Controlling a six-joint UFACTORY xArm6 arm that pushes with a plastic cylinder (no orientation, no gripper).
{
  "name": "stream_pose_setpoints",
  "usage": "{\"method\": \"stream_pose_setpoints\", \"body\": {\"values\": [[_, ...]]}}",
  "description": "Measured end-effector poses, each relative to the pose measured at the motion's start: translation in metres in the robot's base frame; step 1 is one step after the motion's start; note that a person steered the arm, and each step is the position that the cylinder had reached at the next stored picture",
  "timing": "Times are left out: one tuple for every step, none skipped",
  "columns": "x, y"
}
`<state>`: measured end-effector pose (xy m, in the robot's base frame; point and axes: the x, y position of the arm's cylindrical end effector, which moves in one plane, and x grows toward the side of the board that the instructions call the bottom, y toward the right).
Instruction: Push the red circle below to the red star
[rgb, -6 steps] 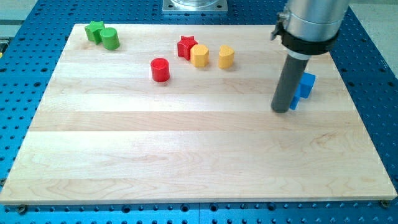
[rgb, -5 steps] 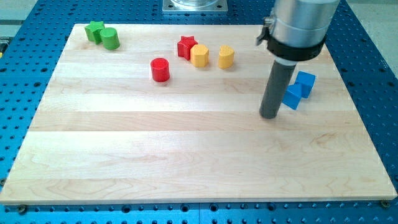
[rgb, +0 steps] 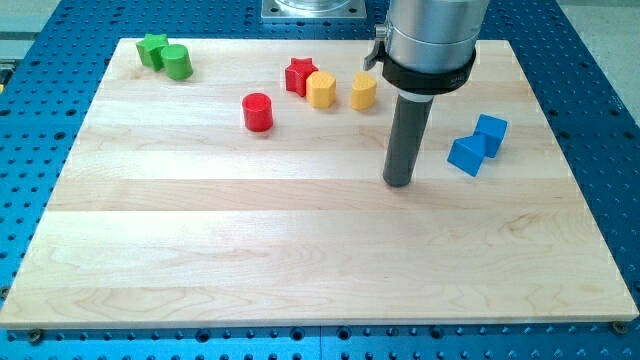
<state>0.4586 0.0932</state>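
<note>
We've slid my tip (rgb: 398, 184) away from the blue blocks (rgb: 476, 146) toward 9 o'clock. No jaws here, just a rod. Red circle (rgb: 257, 111) untouched, at 8 o'clock of red star (rgb: 299, 75); the push remains.

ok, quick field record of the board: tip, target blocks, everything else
tip: my tip on bare board, touching no block
red circle: to the view's lower left of the red star, gap between them
yellow blocks: two, touching the star's right side, further right
green star, green cylinder: top left corner, adjacent
blue blocks: two, touching, right of tip
task: circle not yet under the star
</note>
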Motion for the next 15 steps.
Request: {"method": "stream_pose_setpoints", "body": {"values": [[-0.001,0.000],[-0.001,0.000],[-0.001,-0.001],[-0.001,-0.003],[-0.001,-0.056],[-0.004,-0.092],[-0.023,-0.069],[-0.033,-0.130],[-0.035,-0.189],[-0.040,-0.196],[-0.056,-0.223],[-0.096,-0.204],[-0.105,-0.146],[-0.132,-0.163],[-0.186,-0.163]]}}
